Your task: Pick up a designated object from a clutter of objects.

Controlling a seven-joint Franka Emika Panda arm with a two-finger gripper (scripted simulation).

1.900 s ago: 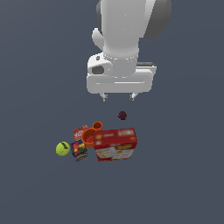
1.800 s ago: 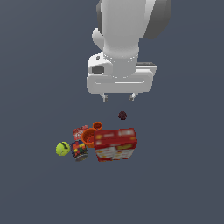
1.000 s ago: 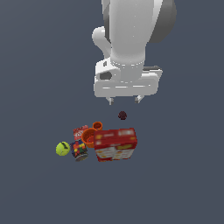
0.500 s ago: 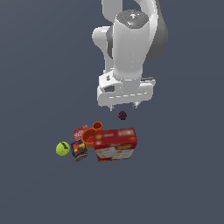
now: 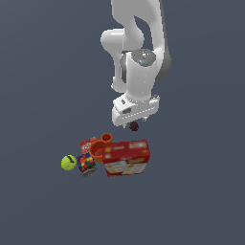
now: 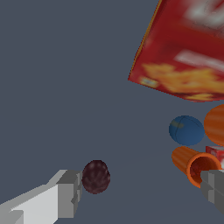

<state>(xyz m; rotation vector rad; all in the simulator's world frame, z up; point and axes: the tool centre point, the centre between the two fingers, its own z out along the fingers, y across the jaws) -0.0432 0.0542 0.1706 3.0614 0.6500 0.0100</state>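
Beside box (image 5: 126,157), cups (image 5: 97,150) sit.

A small dark maroon ball (image 6: 96,176) lies on the grey floor (image 6: 65,87), just beside one grey finger (image 6: 65,192) of the gripper (image 6: 142,190); the other finger shows at the frame's edge, well apart from the first, so the jaws stand wide. Farther from the ball are an orange cup (image 6: 192,164) standing upright, a blue ball (image 6: 187,130), part of a second orange cup (image 6: 215,124), and a big red box (image 6: 186,48).
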